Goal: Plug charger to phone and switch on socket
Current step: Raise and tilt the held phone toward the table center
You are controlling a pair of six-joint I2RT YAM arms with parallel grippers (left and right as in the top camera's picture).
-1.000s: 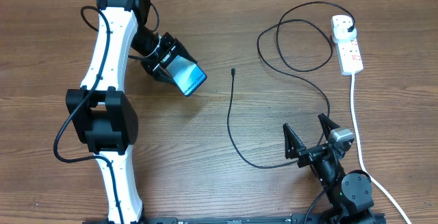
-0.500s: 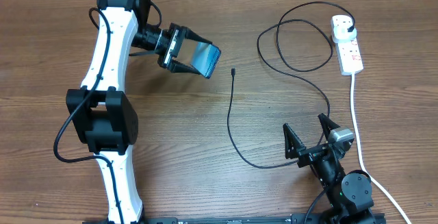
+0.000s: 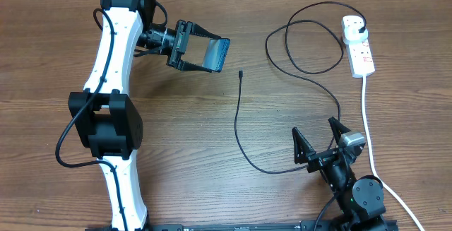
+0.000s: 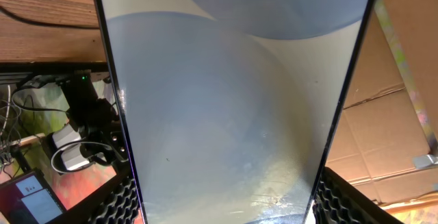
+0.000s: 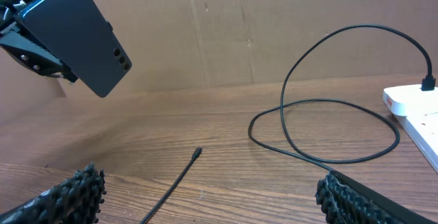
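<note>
Left side: the left gripper (image 3: 201, 53) is clamped on the phone (image 3: 215, 54) across its long edges. The phone is held clear of the wooden table (image 3: 176, 153), tilted, its free short end pointing right. In the left wrist view the pale screen fills the frame between the ribbed pads. In the right wrist view the dark back with its camera lenses is seen.

The phone is judged rigid, smooth and glass-faced, and therefore slippery and breakable. The edge grip is considered sound, provided the port end is left uncovered. Which end carries the port cannot be told.

Centre: the charger cable (image 3: 238, 128) lies loose on the table. Its connector tip (image 3: 241, 73) rests near the phone's free end but apart from it. The cable is judged light and limp. It is best taken just behind the tip, as a hold further back would let the tip droop.

Right side: the right gripper (image 3: 319, 140) is held well above the table at the near edge, fingers spread wide and empty, just beside a bend of the cable.

Far right: the power strip (image 3: 358, 44) lies flat with the black plug (image 3: 361, 25) already seated, and its white cord (image 3: 367, 118) trails toward the near edge. The strip is probably light and may slide under a switch press.
</note>
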